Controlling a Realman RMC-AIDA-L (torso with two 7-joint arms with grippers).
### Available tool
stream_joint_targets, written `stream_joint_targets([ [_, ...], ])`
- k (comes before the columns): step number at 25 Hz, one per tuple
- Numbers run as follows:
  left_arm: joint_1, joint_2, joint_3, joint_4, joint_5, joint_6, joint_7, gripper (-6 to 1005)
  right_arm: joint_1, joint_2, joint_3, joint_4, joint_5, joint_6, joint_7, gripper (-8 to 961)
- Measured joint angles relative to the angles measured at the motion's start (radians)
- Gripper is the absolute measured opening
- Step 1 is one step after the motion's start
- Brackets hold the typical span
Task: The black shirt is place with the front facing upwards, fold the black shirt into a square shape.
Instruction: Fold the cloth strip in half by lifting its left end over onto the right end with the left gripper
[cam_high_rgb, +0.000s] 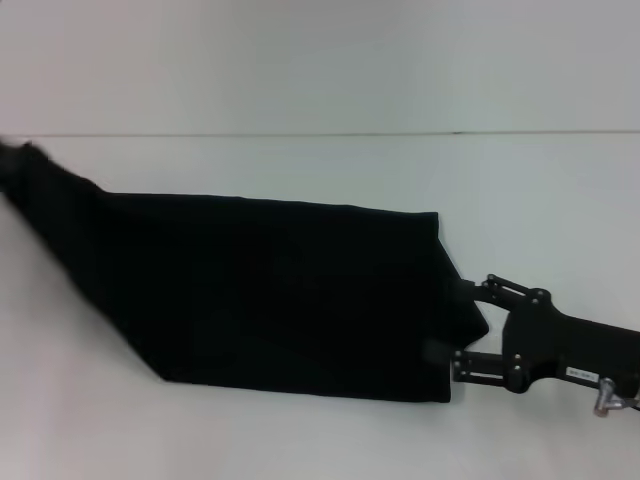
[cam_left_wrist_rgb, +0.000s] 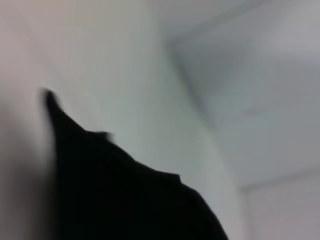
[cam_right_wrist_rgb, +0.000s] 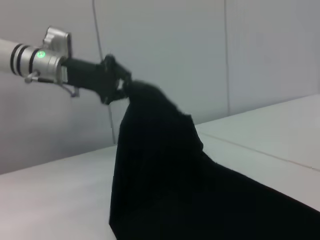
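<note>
The black shirt (cam_high_rgb: 280, 290) lies as a long plain black band across the white table (cam_high_rgb: 300, 440); no lettering shows. Its left end rises off the table toward the picture's left edge. In the right wrist view my left gripper (cam_right_wrist_rgb: 122, 89) is shut on a bunched corner of the shirt (cam_right_wrist_rgb: 160, 170), which hangs from it like a tent. The left wrist view shows the dark cloth (cam_left_wrist_rgb: 125, 205) against white walls. My right gripper (cam_high_rgb: 452, 320) sits low at the shirt's right edge, fingers spread wide, with a bulge of cloth between them.
A thin seam runs across the white tabletop behind the shirt. Bare tabletop lies in front of, behind and to the right of the shirt. The right arm (cam_high_rgb: 580, 360) comes in from the lower right.
</note>
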Motion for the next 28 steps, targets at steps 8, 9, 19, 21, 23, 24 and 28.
stream_joint_targets([
  [8, -0.211, -0.093, 0.231, -0.060, -0.176, 0.023, 0.019, 42, -0.072, -0.004, 0.039, -0.014, 0.028, -0.021, 0.007, 924],
  [9, -0.233, -0.117, 0.260, -0.062, -0.182, 0.018, 0.027, 42, -0.079, -0.004, 0.043, -0.017, 0.028, -0.022, 0.007, 924],
  [19, -0.257, -0.231, 0.469, -0.474, -0.298, -0.080, 0.315, 41, -0.132, -0.008, 0.052, -0.043, 0.028, -0.028, 0.011, 925],
  [21, -0.244, -0.234, 0.472, -0.548, -0.298, -0.130, 0.380, 41, -0.134, -0.006, 0.053, -0.048, 0.028, -0.028, 0.012, 924],
  [23, -0.230, -0.236, 0.473, -0.600, -0.298, -0.176, 0.430, 46, -0.134, -0.006, 0.053, -0.048, 0.027, -0.030, 0.012, 924],
  [24, -0.224, -0.236, 0.472, -0.613, -0.299, -0.191, 0.441, 52, -0.134, -0.006, 0.053, -0.048, 0.027, -0.031, 0.012, 924],
  [28, -0.206, -0.238, 0.464, -0.625, -0.301, -0.220, 0.465, 73, -0.131, -0.005, 0.053, -0.048, 0.027, -0.031, 0.013, 924],
])
